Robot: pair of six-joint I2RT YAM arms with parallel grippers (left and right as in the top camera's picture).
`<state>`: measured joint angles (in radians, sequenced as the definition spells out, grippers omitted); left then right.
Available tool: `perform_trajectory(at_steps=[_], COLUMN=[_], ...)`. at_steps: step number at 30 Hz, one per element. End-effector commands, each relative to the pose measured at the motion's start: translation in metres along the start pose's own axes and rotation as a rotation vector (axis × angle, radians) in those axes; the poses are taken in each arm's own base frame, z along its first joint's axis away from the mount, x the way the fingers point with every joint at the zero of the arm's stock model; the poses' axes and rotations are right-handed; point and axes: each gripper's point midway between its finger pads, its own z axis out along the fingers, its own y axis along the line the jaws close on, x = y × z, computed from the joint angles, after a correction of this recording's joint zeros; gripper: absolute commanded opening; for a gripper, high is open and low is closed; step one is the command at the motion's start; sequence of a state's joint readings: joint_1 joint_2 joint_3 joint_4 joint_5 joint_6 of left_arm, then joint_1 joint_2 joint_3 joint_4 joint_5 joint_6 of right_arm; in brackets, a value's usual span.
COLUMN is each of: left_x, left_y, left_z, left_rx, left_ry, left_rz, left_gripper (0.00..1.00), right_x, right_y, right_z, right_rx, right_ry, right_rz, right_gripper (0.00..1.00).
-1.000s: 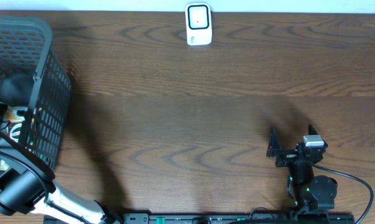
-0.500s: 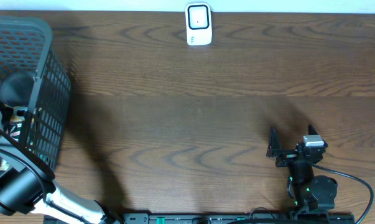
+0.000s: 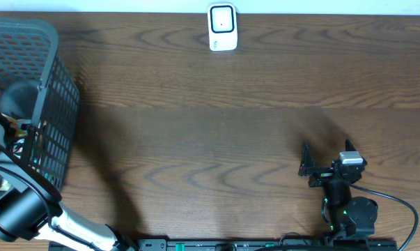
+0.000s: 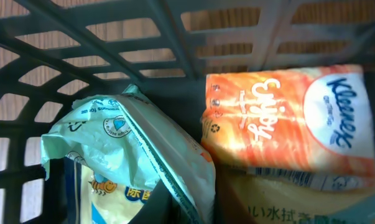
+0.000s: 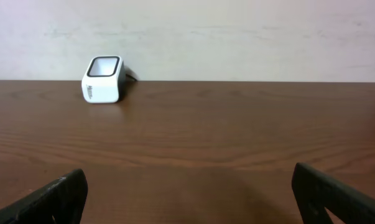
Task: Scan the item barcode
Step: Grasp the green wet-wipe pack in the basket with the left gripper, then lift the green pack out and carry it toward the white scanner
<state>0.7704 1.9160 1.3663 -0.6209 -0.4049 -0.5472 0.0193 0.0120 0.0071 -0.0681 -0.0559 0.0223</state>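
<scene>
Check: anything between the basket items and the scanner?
Only the mesh wall of the basket: the Kleenex pack and pouch lie inside it, so they must go over the rim. Beyond that, the table up to the scanner shows nothing, and the right gripper sits off that line.

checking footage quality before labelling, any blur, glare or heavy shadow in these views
Overhead: sharp, with soft broad shadows on the table beside the basket and near the right arm. Left wrist: dim and slightly soft, though the Kleenex pack reads clearly. Right wrist: scanner crisp, own fingertips dark and blurred.
</scene>
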Motion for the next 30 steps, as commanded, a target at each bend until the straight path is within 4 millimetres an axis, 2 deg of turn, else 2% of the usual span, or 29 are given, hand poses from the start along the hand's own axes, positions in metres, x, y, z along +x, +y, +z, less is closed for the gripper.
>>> perform_trajectory(at_steps=[1,4,10,16,20,24,30], left_x=[-0.015,-0.03,-0.059,-0.069,-0.056,-0.033,0.02], left_y=[0.009,0.011,0.006,0.004,-0.007,-0.023,-0.059], left_z=[-0.027,-0.062,-0.159,-0.253,-0.313,-0.37,-0.448], left_rx=[0.019,0.096,0.42,0.764,1.041,1.296,1.583], left_ry=[-0.053,-0.107,-0.222,-0.29,-0.242,-0.165,-0.103], left_rz=[0.008,-0.034,-0.182,-0.27,-0.253,-0.175,0.048], left_gripper=[0.07,0.07,0.07,0.07,0.07,0.07,0.07], right_x=[0.0,0.0,0.0,0.0,0.0,0.0,0.0], right_y=[0.001,0.001,0.001,0.001,0.001,0.001,0.001], right_z=[0.0,0.0,0.0,0.0,0.0,0.0,0.0], right_rx=[-0.006,-0.006,-0.005,-0.006,-0.006,-0.006,-0.005], right_ry=[-0.001,-0.001,-0.001,0.0,-0.001,0.0,-0.001], right_rz=[0.014,0.014,0.014,0.014,0.014,0.014,0.014], right_gripper=[0.99,0.99,0.99,0.99,0.99,0.99,0.99])
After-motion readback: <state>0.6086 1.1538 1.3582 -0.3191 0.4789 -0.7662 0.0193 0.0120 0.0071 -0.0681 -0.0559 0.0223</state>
